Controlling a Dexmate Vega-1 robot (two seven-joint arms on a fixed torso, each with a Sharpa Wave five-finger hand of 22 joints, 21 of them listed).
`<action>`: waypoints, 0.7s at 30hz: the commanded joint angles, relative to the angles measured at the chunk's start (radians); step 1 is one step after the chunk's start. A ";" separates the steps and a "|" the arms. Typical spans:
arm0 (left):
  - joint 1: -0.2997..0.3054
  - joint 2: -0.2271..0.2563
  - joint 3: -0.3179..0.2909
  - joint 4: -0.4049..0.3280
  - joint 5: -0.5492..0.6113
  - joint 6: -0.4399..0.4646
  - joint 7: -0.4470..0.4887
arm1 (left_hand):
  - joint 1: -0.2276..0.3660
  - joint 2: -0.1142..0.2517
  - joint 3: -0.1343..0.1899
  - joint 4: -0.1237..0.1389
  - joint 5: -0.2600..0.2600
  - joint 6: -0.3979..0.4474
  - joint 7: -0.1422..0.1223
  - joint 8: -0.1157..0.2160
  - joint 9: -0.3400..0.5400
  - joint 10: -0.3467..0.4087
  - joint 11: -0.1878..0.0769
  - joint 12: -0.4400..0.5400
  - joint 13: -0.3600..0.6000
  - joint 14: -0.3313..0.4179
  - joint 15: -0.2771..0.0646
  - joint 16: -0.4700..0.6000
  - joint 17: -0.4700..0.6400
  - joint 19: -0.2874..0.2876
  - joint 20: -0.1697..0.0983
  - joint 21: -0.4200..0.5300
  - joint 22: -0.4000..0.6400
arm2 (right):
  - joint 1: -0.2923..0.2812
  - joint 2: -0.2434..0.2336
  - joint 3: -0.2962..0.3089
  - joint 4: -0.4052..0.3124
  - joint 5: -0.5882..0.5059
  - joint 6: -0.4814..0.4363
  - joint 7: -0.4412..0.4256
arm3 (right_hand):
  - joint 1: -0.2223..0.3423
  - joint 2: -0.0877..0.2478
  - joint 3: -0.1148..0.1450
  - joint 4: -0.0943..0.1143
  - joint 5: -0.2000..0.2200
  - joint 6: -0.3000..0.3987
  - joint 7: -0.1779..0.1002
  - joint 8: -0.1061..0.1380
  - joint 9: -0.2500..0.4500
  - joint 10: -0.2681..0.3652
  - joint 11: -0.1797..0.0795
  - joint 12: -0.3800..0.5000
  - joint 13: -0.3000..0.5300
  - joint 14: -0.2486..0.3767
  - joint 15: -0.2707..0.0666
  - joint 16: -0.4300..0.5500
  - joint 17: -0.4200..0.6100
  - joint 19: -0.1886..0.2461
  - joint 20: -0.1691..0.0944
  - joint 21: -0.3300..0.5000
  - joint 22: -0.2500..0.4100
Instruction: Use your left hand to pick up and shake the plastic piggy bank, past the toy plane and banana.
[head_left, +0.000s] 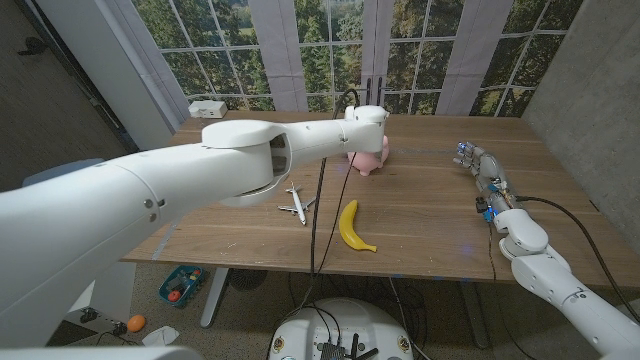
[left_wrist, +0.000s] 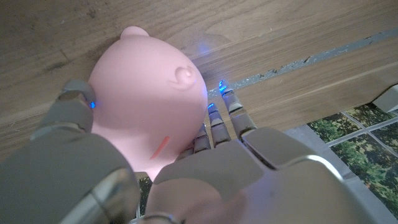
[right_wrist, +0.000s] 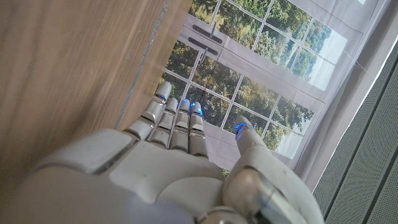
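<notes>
The pink plastic piggy bank (head_left: 373, 160) stands on the wooden table (head_left: 430, 225) at the far middle. My left hand (head_left: 365, 122) reaches over it from the left. In the left wrist view my left hand (left_wrist: 205, 171) is open around the piggy bank (left_wrist: 146, 99), thumb on one side and fingers (left_wrist: 224, 115) on the other, not yet closed on it. A white toy plane (head_left: 296, 204) and a yellow banana (head_left: 352, 227) lie nearer the front edge. My right hand (head_left: 478, 165) stays over the table's right part, and in its wrist view that hand (right_wrist: 174, 155) has straight fingers holding nothing.
A white box (head_left: 208, 108) sits at the table's far left corner. A black cable (head_left: 320, 200) runs across the table between plane and banana. A blue bin (head_left: 182, 285) stands on the floor under the left front edge.
</notes>
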 joint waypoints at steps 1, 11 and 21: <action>0.054 -0.007 -0.110 0.104 0.007 -0.129 -0.064 | 0.134 0.081 -0.008 0.002 0.012 0.139 -0.002 0.035 0.006 0.096 -0.014 0.016 0.005 0.093 -0.035 0.012 0.002 0.099 -0.006 0.022 0.002 | -0.007 -0.006 0.005 -0.017 -0.014 -0.016 -0.029 | -0.001 0.003 -0.002 -0.001 0.005 0.006 -0.001 0.004 0.003 0.010 0.001 0.007 0.003 0.013 0.001 0.010 0.001 0.008 0.001 -0.003 0.005; 0.099 0.061 -0.090 -0.096 0.111 0.005 0.073 | 0.367 0.180 -0.042 0.001 0.042 0.465 -0.034 0.217 0.038 0.613 -0.215 0.137 0.048 0.593 -0.290 0.140 0.019 0.358 -0.187 0.115 0.021 | -0.001 -0.002 0.001 -0.008 -0.008 -0.022 -0.024 | -0.003 0.004 -0.003 0.001 0.005 0.006 -0.004 0.004 0.003 0.014 0.002 0.008 0.004 0.023 0.001 0.013 0.002 0.010 0.006 -0.007 0.006; 0.142 0.107 -0.069 -0.206 0.195 0.049 0.198 | 0.554 0.308 -0.023 -0.012 0.051 0.753 -0.082 0.363 0.047 0.903 -0.247 0.226 0.106 0.798 -0.309 0.207 0.054 0.378 -0.227 0.195 0.046 | -0.005 0.000 0.003 -0.011 -0.013 -0.018 -0.036 | -0.006 0.004 -0.005 0.005 0.004 0.005 -0.005 0.003 0.003 0.018 0.002 0.008 0.004 0.031 0.003 0.016 0.004 0.013 0.008 -0.010 0.006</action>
